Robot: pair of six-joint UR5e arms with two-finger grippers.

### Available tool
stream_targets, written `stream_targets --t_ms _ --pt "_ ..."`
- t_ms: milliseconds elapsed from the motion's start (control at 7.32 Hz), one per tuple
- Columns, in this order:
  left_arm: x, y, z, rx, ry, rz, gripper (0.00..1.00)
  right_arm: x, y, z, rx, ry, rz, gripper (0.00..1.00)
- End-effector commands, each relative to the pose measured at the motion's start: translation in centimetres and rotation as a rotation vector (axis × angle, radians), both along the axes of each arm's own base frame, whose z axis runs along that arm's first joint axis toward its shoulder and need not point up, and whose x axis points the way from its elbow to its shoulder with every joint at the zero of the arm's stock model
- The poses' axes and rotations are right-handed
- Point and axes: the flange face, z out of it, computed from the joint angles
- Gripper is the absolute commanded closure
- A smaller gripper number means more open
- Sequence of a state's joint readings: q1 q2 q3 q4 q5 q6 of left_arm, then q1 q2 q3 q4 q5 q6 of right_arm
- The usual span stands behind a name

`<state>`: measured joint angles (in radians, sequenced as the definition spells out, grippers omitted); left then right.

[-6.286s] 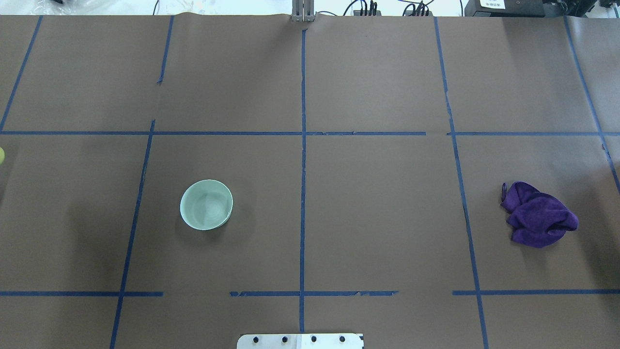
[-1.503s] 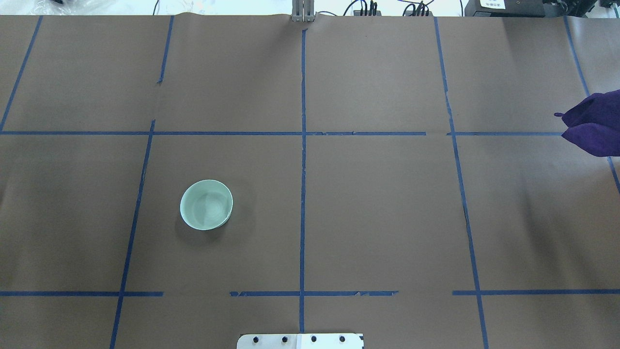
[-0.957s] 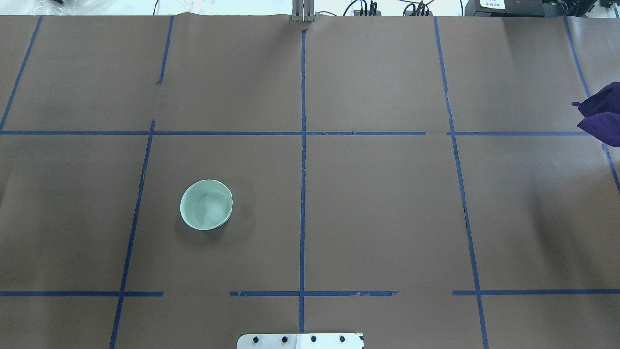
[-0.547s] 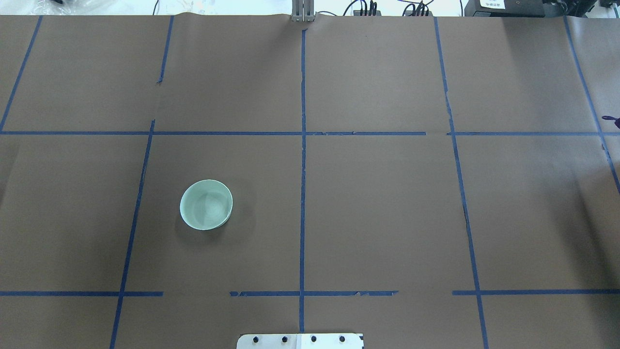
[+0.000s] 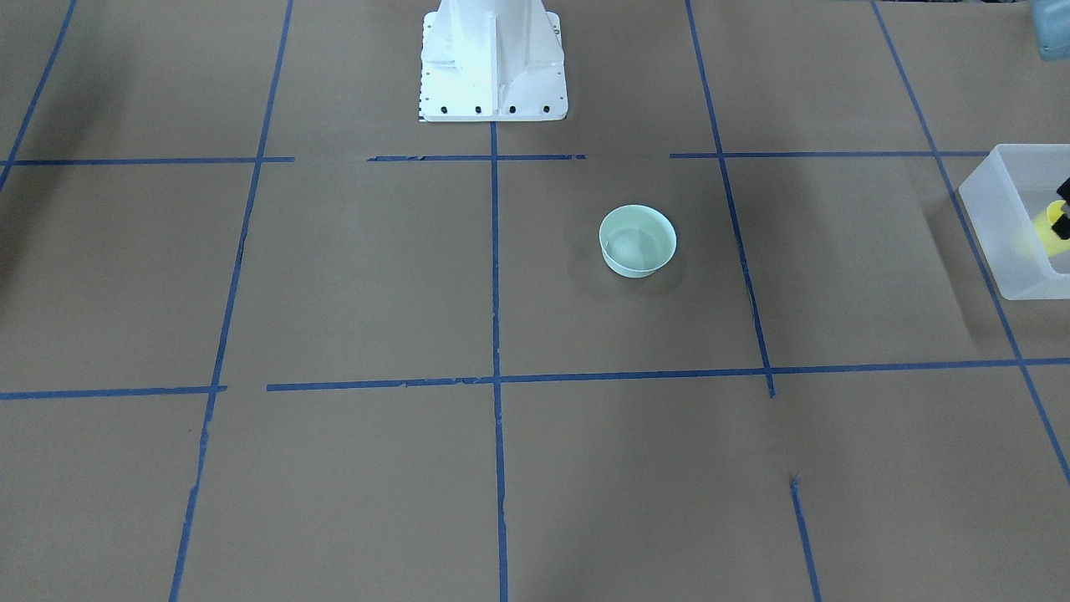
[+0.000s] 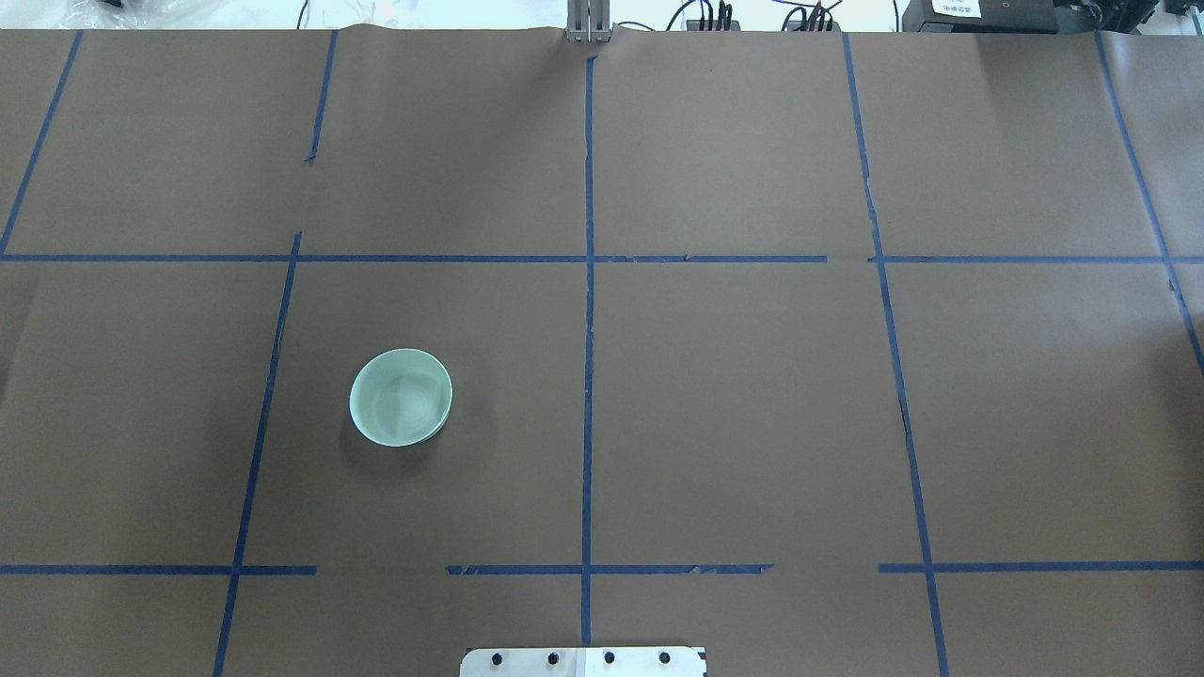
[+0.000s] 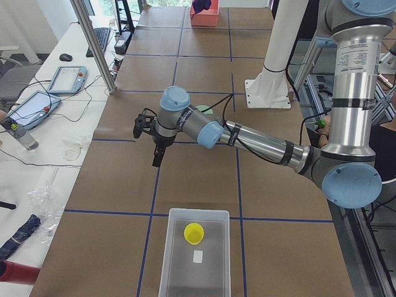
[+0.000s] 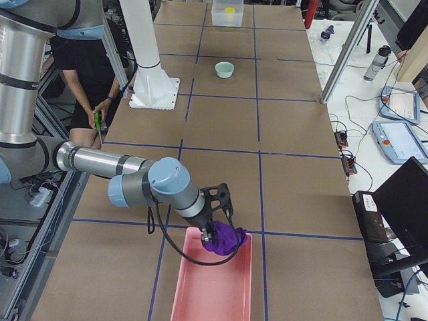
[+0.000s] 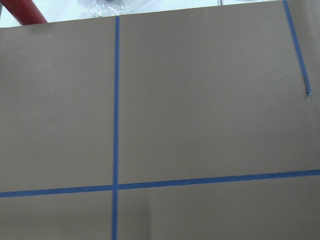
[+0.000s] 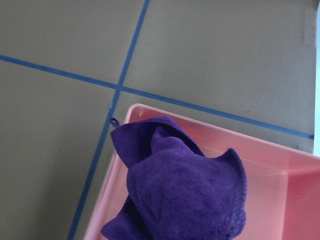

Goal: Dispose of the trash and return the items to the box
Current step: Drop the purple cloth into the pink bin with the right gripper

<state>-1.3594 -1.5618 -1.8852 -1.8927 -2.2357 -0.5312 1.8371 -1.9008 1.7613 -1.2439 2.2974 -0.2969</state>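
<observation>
The mint-green bowl stands upright and empty on the table; it also shows in the front view and the right view. The yellow cup lies inside the translucent box, which also shows at the front view's right edge. My left gripper hangs above the bare table beyond the box; it is open. My right gripper is at the purple cloth over a pink tray; the cloth is pinched in its fingers.
The white robot base stands at the table's robot side. Blue tape lines cross the brown paper. A person sits beside the base. Tablets and cables lie on a side table.
The purple cloth lay on the table at the right, then was lifted and carried out past the overhead view's right edge. The bowl has not moved.
</observation>
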Motion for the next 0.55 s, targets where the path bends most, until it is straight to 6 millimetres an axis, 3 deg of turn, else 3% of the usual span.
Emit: stream_targets --t_ms 0,137,273,410 --pt "9.1 1.3 -1.4 -0.063 0.123 0.009 0.0 1.3 2.1 6.2 -0.055 0.066 -0.05 1.0" --pt "10.6 1.6 -1.4 -0.067 0.157 0.007 0.0 1.6 1.7 8.2 -0.073 0.089 -0.077 1.0" --pt "11.3 1.8 -1.4 -0.067 0.161 0.016 0.0 1.9 1.5 8.8 -0.086 0.113 -0.077 1.0" --pt "13.4 1.8 -2.5 -0.093 0.186 0.018 0.0 2.0 1.4 9.3 -0.099 0.116 -0.075 1.0"
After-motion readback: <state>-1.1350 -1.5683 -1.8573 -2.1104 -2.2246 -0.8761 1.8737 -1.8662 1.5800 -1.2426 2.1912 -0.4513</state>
